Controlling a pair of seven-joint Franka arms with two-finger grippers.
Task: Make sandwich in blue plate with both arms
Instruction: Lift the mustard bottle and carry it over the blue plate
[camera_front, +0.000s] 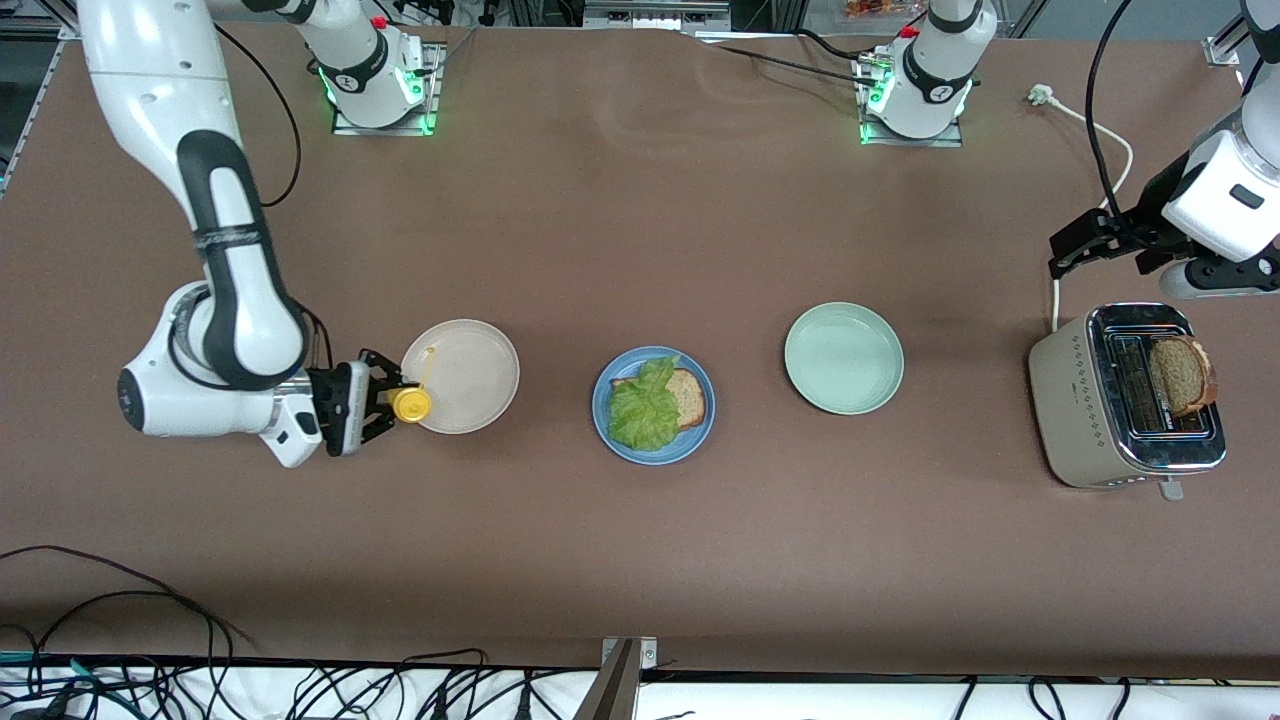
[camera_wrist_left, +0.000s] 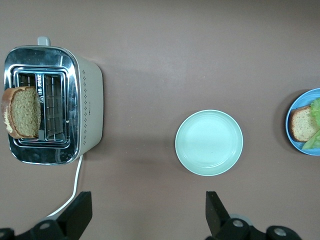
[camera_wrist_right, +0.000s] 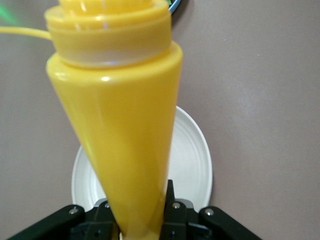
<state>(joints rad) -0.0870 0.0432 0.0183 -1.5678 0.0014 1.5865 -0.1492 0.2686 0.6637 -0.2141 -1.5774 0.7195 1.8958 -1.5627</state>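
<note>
The blue plate (camera_front: 603, 420) lies mid-table and holds a bread slice (camera_front: 691, 397) with a green lettuce leaf (camera_front: 644, 406) over most of it. A second slice (camera_front: 1180, 375) stands in the toaster (camera_front: 1085, 400) toward the left arm's end. My right gripper (camera_front: 385, 400) is shut on a yellow squeeze bottle (camera_front: 411, 404) at the edge of the beige plate (camera_front: 470, 370). In the right wrist view the bottle (camera_wrist_right: 120, 125) fills the space between the fingers (camera_wrist_right: 170, 200). My left gripper (camera_front: 1072, 250) hangs open and empty over the table beside the toaster (camera_wrist_left: 85, 110).
A pale green plate (camera_front: 843, 358) lies bare between the blue plate and the toaster. The toaster's white cord (camera_front: 1110, 135) runs toward the arm bases. Black cables (camera_front: 120, 600) trail along the table edge nearest the front camera.
</note>
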